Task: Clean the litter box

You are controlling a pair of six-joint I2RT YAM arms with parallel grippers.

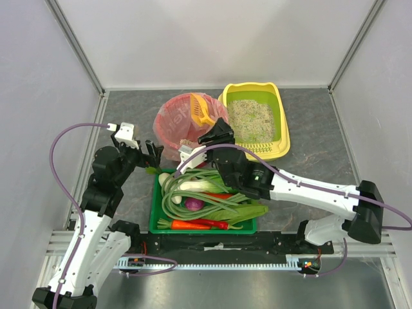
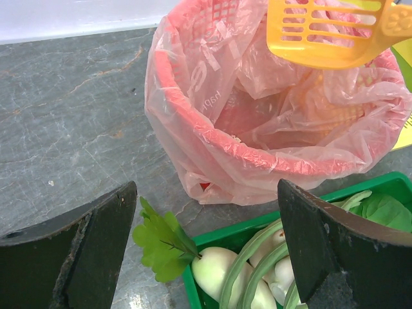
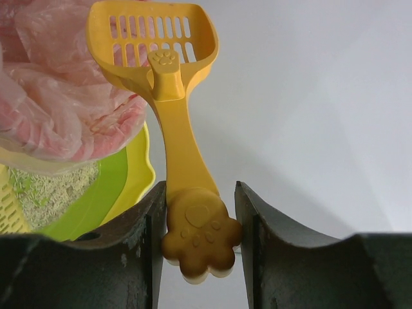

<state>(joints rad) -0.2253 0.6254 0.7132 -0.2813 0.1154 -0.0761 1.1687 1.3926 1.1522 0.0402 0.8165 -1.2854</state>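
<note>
Top cam: litter box (image 1: 267,152) sits at 1 o'clock on the grey stone-look table (image 1: 322,129). It's yellow plastic w/ a rounded rim, slotted front ledge, green lining and grey-beige grainy litter. Just at its 9 o'clock is the red bin (image 1: 168,138) w/ a thin, crinkly pink bag; can't tell if the two touch. Green tray (image 1: 153,215) is at 6 o'clock, packed w/ veg: long green beans (image 1: 193,192), carrot (image 1: 188,224), red chili (image 1: 215,223), purple onion (image 1: 194,205).

R gripper (image 1: 215,136) is at the gap btwn bin and box, but the top cam doesn't show its grip. The R wrist cam does: jaws clamped on the paw-shaped end of the orange-yellow scoop (image 3: 168,84). The handle runs to 12 o'clock, ending in a slotted head w/ a small paw emblem at the neck. Same cam has the bag at 10 o'clock and the box's lining + litter at 8 o'clock.

L gripper (image 2: 206,251): jaws wide apart, nothing held, over the tray's far-left corner. The L wrist cam shows a smooth white radish (image 2: 215,270), a leafy sprig (image 2: 161,241) hanging past the tray edge onto the table, the bin's mesh wall, and the scoop head over the bin's rim at 1 o'clock.
</note>
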